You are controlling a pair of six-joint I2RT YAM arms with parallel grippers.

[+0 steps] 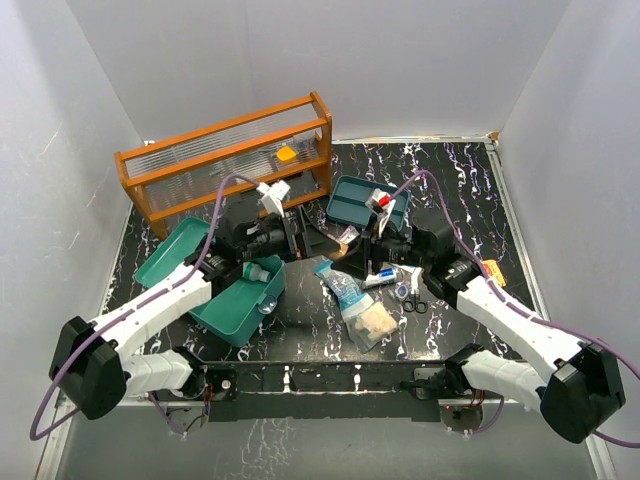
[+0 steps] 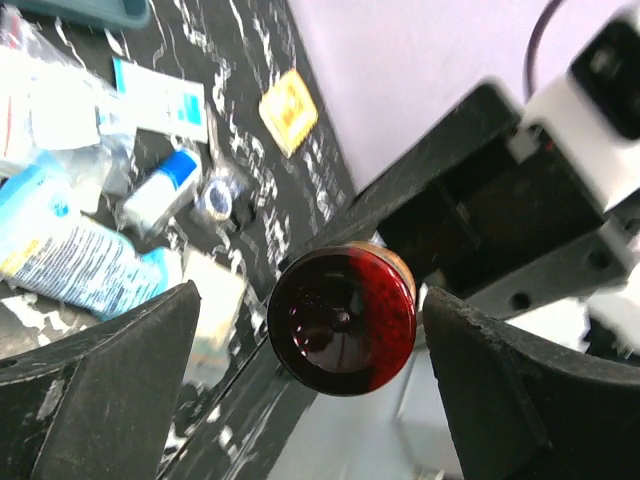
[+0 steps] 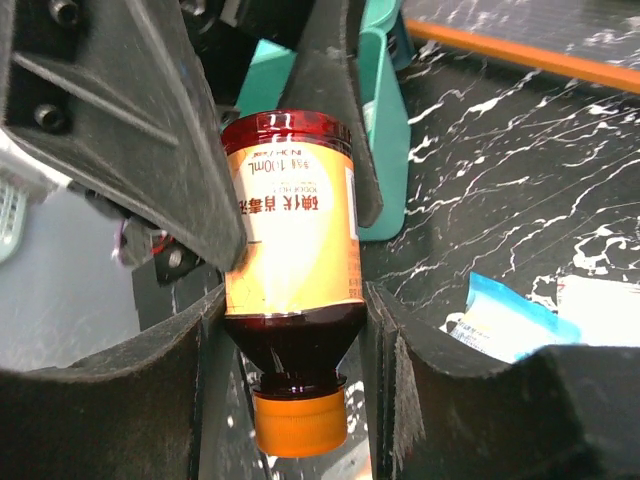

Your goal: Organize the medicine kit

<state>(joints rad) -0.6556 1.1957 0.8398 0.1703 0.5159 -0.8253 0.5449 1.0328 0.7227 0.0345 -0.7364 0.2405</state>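
well, the two arms meet nose to nose over the middle of the black marbled table (image 1: 460,200), with a dark red bottle (image 3: 290,230) lying sideways between them. the right gripper (image 3: 295,295) has it. its fingers (image 3: 400,380) press on both sides of the bottle near the shoulder, and the orange cap (image 3: 300,425) points back toward that wrist. the left gripper (image 2: 310,305) stands wide around the bottle's base end, with a clear gap on each side, touching nothing.

the medicine kit sits open in two parts. its teal box (image 1: 235,312) is near the front left of the table, with the lid (image 1: 168,255) thrown back toward the left edge, partly under the left arm. its tray insert (image 1: 352,200) is toward the back edge, just beside the right end of the wooden rack (image 1: 220,160).

loose on the table toward the front edge lie a blue packet (image 1: 340,285) and scissors (image 1: 416,303). nearer the right edge is a small yellow square (image 1: 493,270).
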